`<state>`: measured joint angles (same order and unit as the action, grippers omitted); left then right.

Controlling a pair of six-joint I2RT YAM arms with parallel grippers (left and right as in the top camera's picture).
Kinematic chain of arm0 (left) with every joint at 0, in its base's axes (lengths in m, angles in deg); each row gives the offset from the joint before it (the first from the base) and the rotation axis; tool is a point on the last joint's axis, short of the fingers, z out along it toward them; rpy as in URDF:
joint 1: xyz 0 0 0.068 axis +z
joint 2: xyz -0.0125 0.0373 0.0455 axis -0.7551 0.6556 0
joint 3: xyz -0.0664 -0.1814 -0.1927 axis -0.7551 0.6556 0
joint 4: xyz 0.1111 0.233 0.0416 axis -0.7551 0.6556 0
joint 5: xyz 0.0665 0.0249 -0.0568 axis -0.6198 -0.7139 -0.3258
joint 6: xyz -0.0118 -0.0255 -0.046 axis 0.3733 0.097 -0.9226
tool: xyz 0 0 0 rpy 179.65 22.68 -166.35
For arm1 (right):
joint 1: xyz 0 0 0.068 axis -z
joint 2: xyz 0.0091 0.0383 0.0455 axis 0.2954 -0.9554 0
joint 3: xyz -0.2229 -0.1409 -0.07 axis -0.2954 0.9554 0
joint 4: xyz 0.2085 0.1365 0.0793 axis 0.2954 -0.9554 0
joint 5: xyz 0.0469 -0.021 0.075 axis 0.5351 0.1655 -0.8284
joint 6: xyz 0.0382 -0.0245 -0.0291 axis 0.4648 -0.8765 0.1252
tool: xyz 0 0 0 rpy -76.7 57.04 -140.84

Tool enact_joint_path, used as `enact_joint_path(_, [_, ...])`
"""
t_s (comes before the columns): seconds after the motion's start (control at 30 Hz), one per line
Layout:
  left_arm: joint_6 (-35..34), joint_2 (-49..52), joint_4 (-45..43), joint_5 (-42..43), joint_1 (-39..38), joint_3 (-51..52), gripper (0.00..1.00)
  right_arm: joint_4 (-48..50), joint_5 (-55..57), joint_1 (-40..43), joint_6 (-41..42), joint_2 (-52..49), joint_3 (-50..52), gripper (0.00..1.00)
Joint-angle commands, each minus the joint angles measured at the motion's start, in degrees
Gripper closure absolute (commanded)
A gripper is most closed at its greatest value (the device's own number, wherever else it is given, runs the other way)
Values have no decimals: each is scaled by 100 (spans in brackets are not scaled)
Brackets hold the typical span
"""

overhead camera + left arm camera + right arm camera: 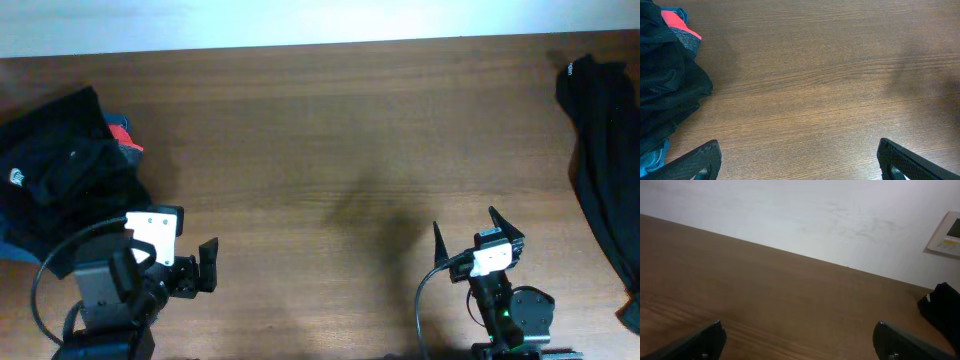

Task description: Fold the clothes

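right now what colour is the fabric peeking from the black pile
Coral red fabric; clearest in the left wrist view.

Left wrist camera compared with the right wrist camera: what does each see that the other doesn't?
Left wrist only: a heap of black clothes, with red fabric and blue fabric showing at its edges. Right wrist only: the white wall, a wall panel, a lone black garment. Both: the wooden table, and each its own open gripper, left gripper and right gripper.
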<state>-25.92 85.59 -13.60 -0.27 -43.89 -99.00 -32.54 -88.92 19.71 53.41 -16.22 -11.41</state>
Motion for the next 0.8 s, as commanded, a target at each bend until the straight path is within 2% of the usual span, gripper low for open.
enact_joint_path(0.0, [-48, -46, -7, -26, -13, 120, 1, -39, 72, -42, 24, 63, 26, 1])
enact_joint_path(0.13, [-48, -96, -584, -103, -13, 807, 1, -39, 72, -42, 24, 63, 26, 1])
enact_joint_path(0.37, [-50, -780, -4708, 507, -13, 3132, 1, -39, 72, -42, 24, 63, 26, 1])
enact_joint_path(0.47, [-50, -1513, -5908, 490, -11, 3912, 1, -39, 72, -42, 22, 63, 26, 1])
enact_joint_path(0.63, [-50, -2402, -7082, 413, -13, 4688, 1, -39, 72, -42, 22, 63, 26, 1])
enact_joint_path(0.77, [-44, -2892, -7025, -63, -13, 4736, 1, -42, 72, -42, 24, 63, 26, 1])
